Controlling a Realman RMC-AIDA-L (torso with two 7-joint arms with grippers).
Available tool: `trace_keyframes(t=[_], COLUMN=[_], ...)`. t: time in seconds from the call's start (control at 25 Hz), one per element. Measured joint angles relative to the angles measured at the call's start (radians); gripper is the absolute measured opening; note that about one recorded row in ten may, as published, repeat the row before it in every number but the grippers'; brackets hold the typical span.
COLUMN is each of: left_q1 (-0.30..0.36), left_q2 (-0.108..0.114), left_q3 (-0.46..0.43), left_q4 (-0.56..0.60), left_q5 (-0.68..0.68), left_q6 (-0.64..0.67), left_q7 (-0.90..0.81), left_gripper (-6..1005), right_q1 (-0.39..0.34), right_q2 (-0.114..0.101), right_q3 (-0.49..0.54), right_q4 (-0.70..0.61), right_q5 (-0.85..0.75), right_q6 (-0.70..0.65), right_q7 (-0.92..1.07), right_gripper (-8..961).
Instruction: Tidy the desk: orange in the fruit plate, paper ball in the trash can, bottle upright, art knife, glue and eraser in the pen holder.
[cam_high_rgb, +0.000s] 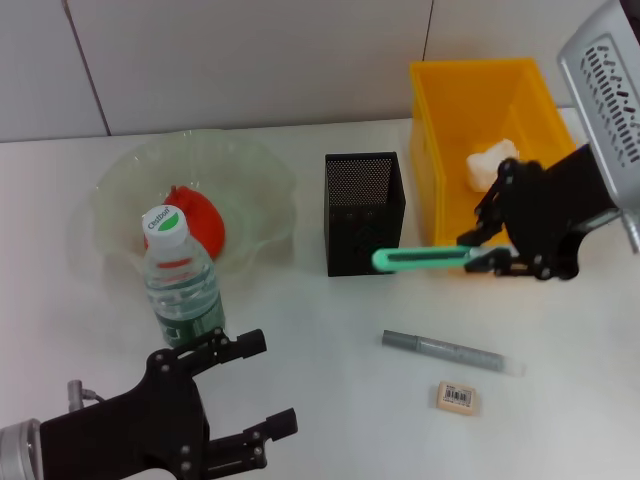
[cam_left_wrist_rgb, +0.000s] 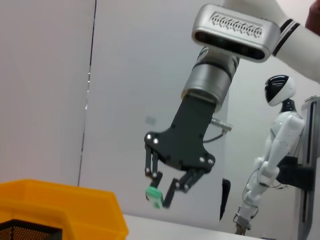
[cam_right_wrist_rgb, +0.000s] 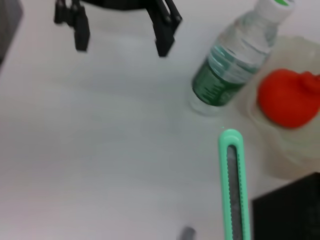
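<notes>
On the white desk, largest to smallest:
Desk (cam_high_rgb: 330, 400): plain white, meeting a pale panelled wall at the back; bare stretches lie in front of the pen holder and between the two arms.
Trash can (cam_high_rgb: 440, 150): yellow, at the back right, its near right wall hidden behind the right arm; a white paper ball (cam_high_rgb: 490, 163) lies inside.
Fruit plate (cam_high_rgb: 250, 170): back left, holding the orange (cam_high_rgb: 200, 222), which is partly hidden by the bottle.
Left gripper (cam_high_rgb: 255, 385): low at the near left edge, fingers spread and holding nothing, arm cut off by the frame.
Right gripper (cam_high_rgb: 478, 250): raised in front of the trash can, clamped on one end of the art knife (cam_high_rgb: 420, 259), which lies level with its free end over the pen holder's near right corner.
Pen holder (cam_high_rgb: 364, 210): black mesh, mid-desk, just left of the trash can.
Bottle (cam_high_rgb: 180, 285): upright, in front of the plate.
Glue (cam_high_rgb: 450, 351): flat on the desk, near the eraser (cam_high_rgb: 458, 397).
</notes>
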Motion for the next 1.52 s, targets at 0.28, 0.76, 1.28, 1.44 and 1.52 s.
trace_keyframes(t=[0.28, 0.76, 1.28, 1.44, 1.52], left_q1=[0.003, 0.001, 0.009, 0.006, 0.005], left_q2=[-0.008, -0.011, -0.011, -0.011, -0.011], left_q3=[0.000, 0.003, 0.013, 0.014, 0.014], left_q4=[-0.012, -0.061, -0.075, -0.076, -0.076], left_q5=[-0.003, -0.055, -0.080, -0.081, -0.081], left_q6=[-0.026, -0.034, -0.031, -0.030, -0.030], left_q7=[0.014, 0.097, 0.129, 0.130, 0.130], left_gripper=[814, 813, 813, 813, 813], right_q1=[-0.005, 0.001, -0.018, -0.020, -0.020], right_q2=[-0.001, -0.005, 0.003, 0.006, 0.006], right_q3=[-0.063, -0.155, -0.312, -0.382, -0.391], right_q4=[0.113, 0.123, 0.052, 0.018, 0.014], right_q5=[-0.112, -0.235, -0.409, -0.472, -0.479], right_q6=[0.040, 0.226, 0.443, 0.515, 0.520], right_q7=[-0.124, -0.300, -0.315, -0.311, -0.310], right_gripper=[164, 163, 163, 163, 163])
